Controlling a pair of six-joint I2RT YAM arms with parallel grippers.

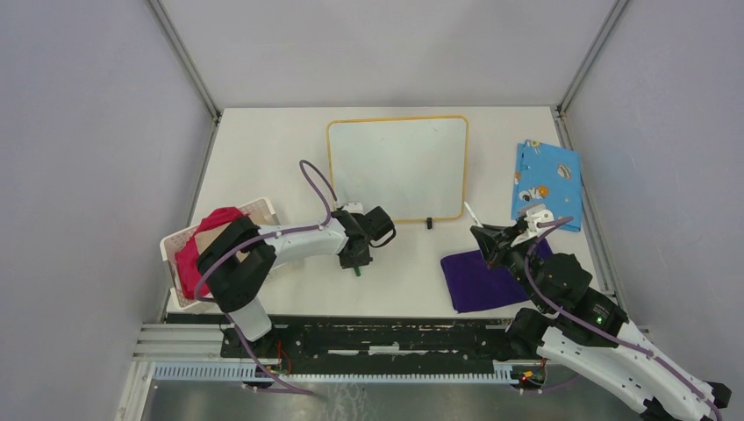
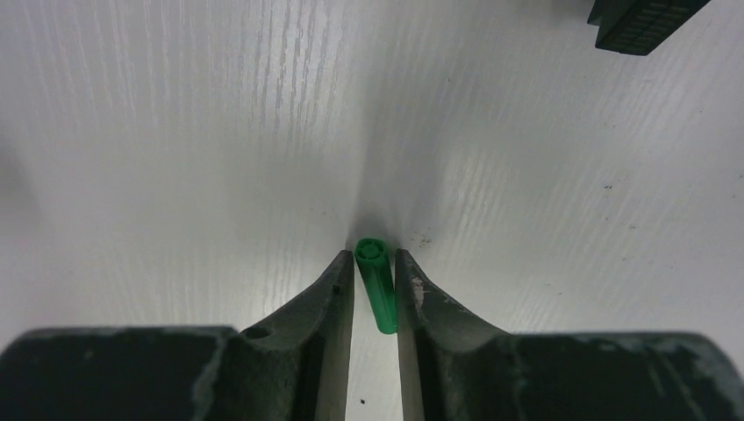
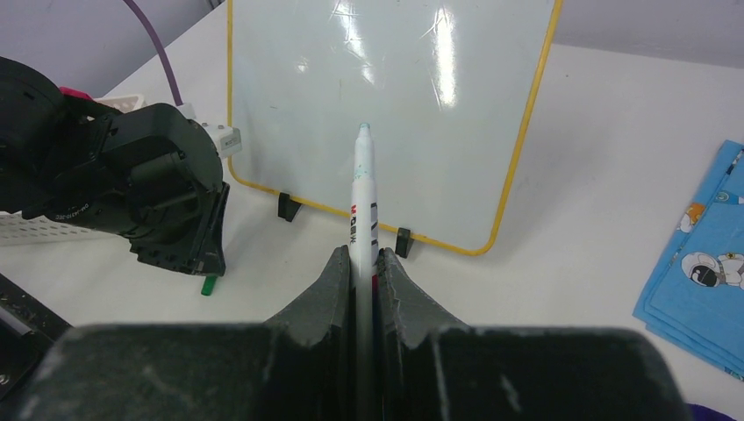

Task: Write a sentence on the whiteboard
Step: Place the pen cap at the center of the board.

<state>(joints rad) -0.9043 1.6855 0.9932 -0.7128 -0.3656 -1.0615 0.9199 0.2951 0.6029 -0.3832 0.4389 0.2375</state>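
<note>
The whiteboard (image 1: pixel 399 167) with its yellow rim lies at the back middle of the table, and in the right wrist view the whiteboard (image 3: pixel 377 105) is blank; no sentence shows on it. My right gripper (image 1: pixel 485 235) (image 3: pixel 366 259) is shut on a white marker (image 3: pixel 362 202), whose bare tip points at the board from just off its near right corner. My left gripper (image 1: pixel 357 261) (image 2: pixel 375 259) points down at the table in front of the board's near left corner. Its fingers stand tight on both sides of the green marker cap (image 2: pixel 377 289) (image 3: pixel 209 286).
A blue patterned cloth (image 1: pixel 547 184) lies at the right edge. A purple cloth (image 1: pixel 482 281) lies under my right arm. A white basket (image 1: pixel 171 246) with a red cloth (image 1: pixel 206 250) stands at the near left. Black feet (image 1: pixel 429 223) sit along the board's near edge.
</note>
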